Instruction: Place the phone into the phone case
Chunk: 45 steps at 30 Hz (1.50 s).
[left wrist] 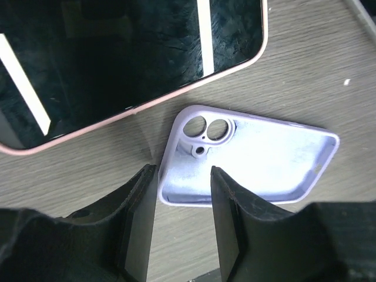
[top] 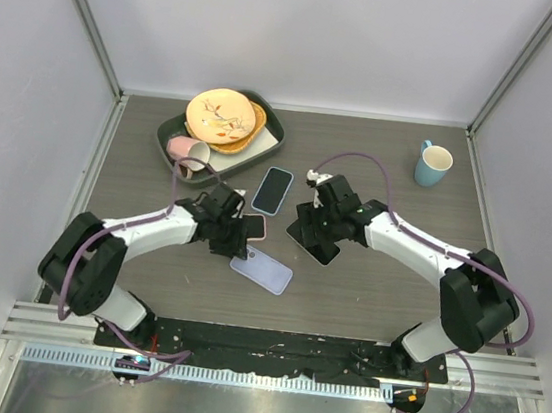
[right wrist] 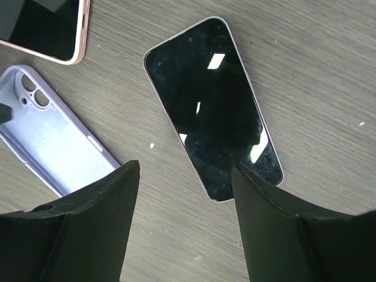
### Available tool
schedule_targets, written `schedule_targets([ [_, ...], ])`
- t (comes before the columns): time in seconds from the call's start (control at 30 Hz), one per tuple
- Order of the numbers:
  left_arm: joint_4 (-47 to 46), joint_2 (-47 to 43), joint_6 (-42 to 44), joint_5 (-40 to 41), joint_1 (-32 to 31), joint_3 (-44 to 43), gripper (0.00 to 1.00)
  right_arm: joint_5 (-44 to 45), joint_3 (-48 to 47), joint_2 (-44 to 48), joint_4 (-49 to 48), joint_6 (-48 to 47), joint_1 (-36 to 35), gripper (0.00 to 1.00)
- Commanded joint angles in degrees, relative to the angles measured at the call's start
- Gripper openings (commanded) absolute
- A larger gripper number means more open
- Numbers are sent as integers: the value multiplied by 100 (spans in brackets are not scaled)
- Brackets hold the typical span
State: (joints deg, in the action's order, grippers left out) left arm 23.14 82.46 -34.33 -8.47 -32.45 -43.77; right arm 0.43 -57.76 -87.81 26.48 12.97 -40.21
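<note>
Hovering low over the camera-hole end of the lilac soft-walled phone case (left wrist: 258, 164), which is lying hollow side up on the grey wood-grain table (top: 365, 298), the left gripper (left wrist: 183, 194) is standing with its jaws partly apart, straddling that corner and pinching nothing visible. The right gripper (right wrist: 185, 176) is hanging wide open and empty just above the black-screened, pale-rimmed phone (right wrist: 211, 106), which is lying flat, screen up, near the case but not touching it. A second, pink-rimmed phone (left wrist: 117, 53) is lying just beside the case's far edge, so which handset belongs in the case is looking uncertain. Judging by this layout, the step in hand is fetching a phone while steadying the case. Doing it well is probably meaning pinning the case's wall gently without buckling it, taking the thin phone by its long edges, and seating the camera end first.
</note>
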Motion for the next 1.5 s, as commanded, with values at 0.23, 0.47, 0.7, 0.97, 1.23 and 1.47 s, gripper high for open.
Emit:
schedule_targets([
  [0.23, 446, 851, 392, 1252, -614, -677, 25, -974, 186, 282, -336, 337, 373, 68],
  [0.47, -116, 553, -302, 522, -622, -317, 0, -1000, 273, 352, -415, 452, 592, 68],
  [0.7, -125, 350, -1022, 601, -947, -220, 0, -1255, 361, 361, -503, 610, 848, 68],
  [0.97, 59, 263, -1401, 741, -1220, -308, 11, -1291, 449, 431, -539, 689, 997, 68],
  [1.23, 920, -343, -954, 1593, -1229, -737, 64, -1211, 529, 713, -530, 812, 1094, 68],
  [1.47, 1018, -784, -268, 2086, -1177, -1230, 77, -1343, 713, 827, -618, 988, 1278, 68],
])
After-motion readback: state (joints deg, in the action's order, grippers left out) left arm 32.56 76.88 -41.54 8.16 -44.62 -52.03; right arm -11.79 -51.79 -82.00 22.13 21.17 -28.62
